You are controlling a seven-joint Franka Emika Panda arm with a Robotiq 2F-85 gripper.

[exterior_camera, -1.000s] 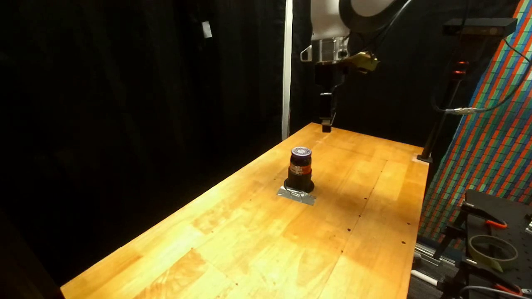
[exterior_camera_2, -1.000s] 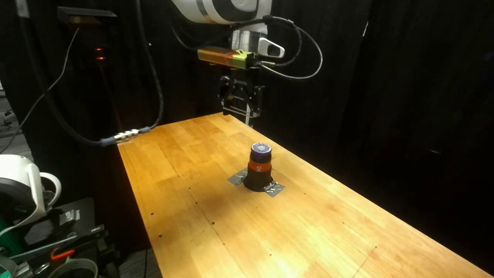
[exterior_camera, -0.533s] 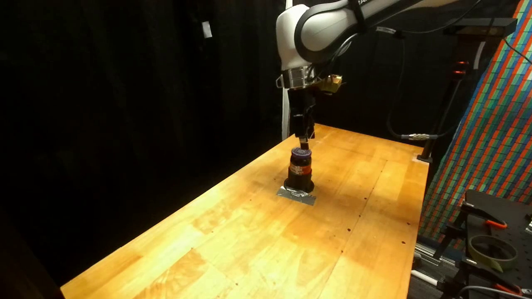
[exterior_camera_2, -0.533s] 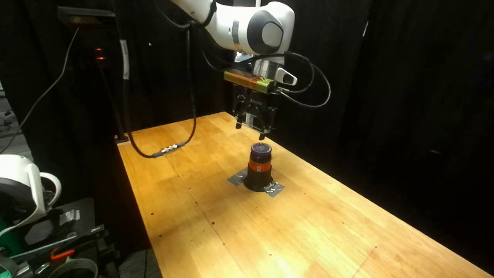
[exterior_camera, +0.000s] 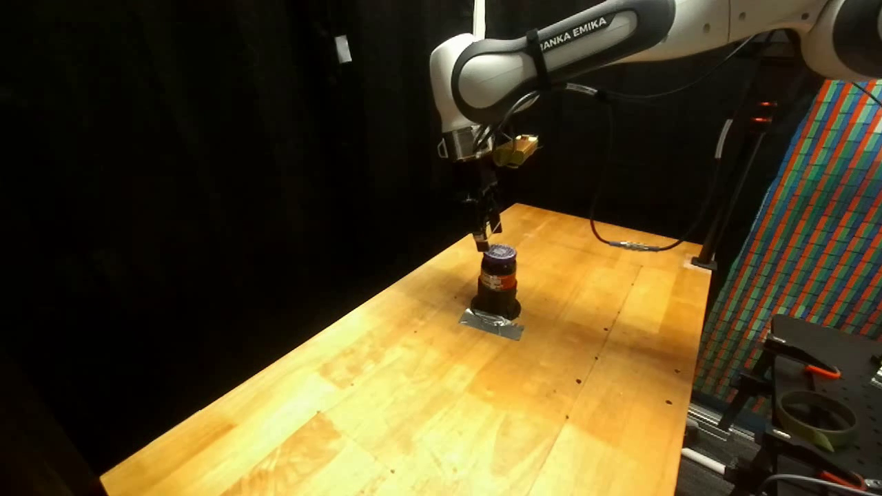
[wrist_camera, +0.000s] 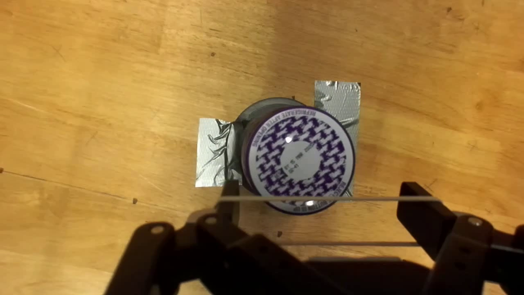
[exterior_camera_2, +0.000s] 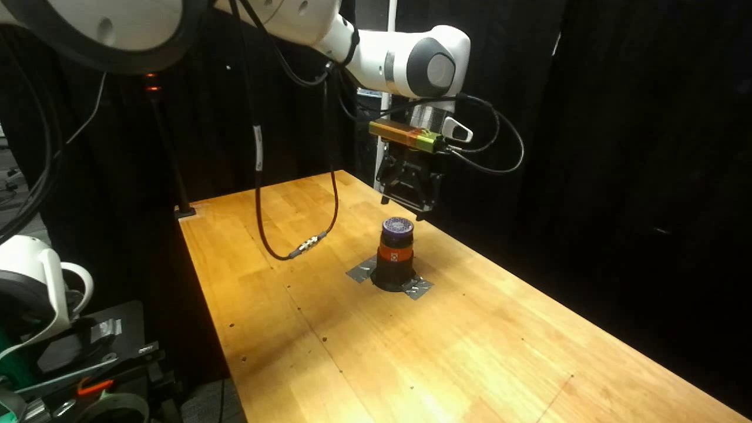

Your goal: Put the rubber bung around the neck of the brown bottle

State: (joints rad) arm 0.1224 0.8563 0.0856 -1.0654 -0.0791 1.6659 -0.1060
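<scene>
Rubber band (wrist_camera: 329,198), brown bottle (exterior_camera_2: 396,242) (apart), table edge (exterior_camera_2: 526,286)

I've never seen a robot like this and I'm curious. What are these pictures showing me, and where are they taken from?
The white machine is a robot arm, steered by a person. Its grasping part, the gripper, has two fingers, spread apart now. Two pictures are taken from outside the robot, from different spots; the one looking down comes from its wrist.

On the wooden table stands a small dark jar with a purple-and-white lid. Its bottom sits in a black holder, stuck down with silver tape. The gripper isn't holding the jar. A thin band, probably rubber, is stretched between its fingers; it seems meant to go around the jar.
</scene>
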